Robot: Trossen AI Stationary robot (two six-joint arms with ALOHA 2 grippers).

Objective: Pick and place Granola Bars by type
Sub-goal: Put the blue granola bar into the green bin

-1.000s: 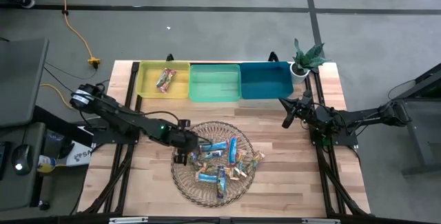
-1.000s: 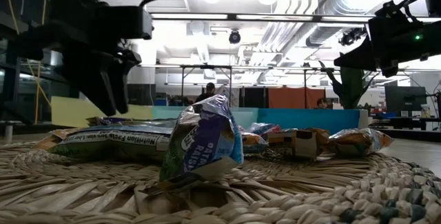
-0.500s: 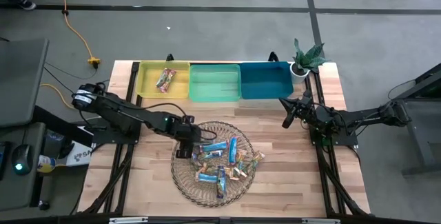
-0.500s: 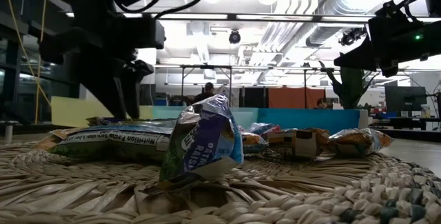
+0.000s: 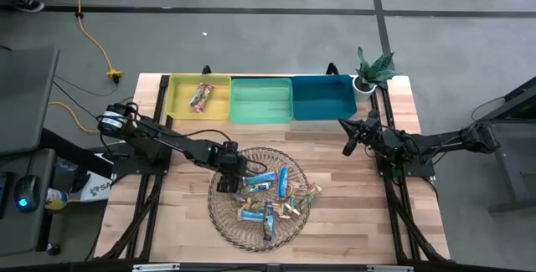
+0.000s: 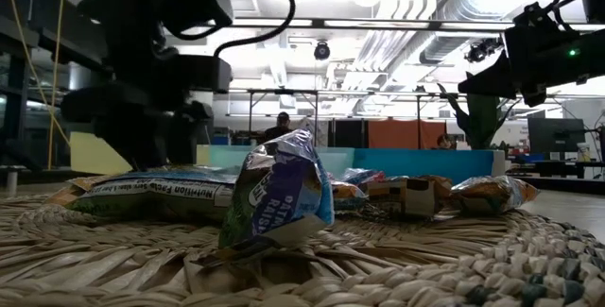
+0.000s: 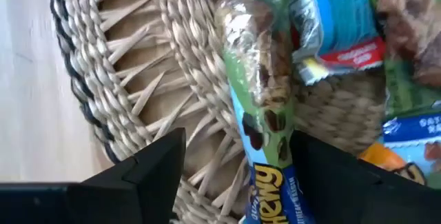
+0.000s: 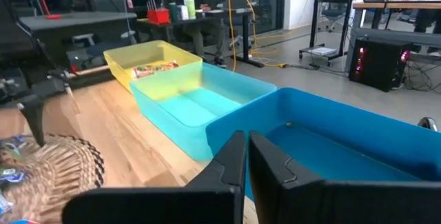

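Observation:
Several granola bars [image 5: 270,192] in blue, green and orange wrappers lie heaped on the round wicker plate [image 5: 226,215]. One red-pink bar [image 5: 201,96] lies in the yellow bin [image 5: 177,103]. My left gripper [image 5: 228,173] is low over the plate's left part. It is open, and its fingers stand on either side of a green Chewy bar [image 7: 262,100] that lies on the weave with one end against the heap. In the low view its dark body [image 6: 151,109] stands behind the heap. My right gripper [image 5: 350,146] is shut and hovers in front of the teal bin [image 5: 323,98].
The green bin [image 5: 261,100] sits between the yellow and teal bins along the far edge. A small potted plant [image 5: 373,71] stands at the far right corner. Bare wood [image 5: 352,222] shows to the right of the plate and near the front edge.
My left gripper has moved a little toward the table's right and far edge, over the plate's left part, and has come down toward the heap of bars. The bars have not moved.

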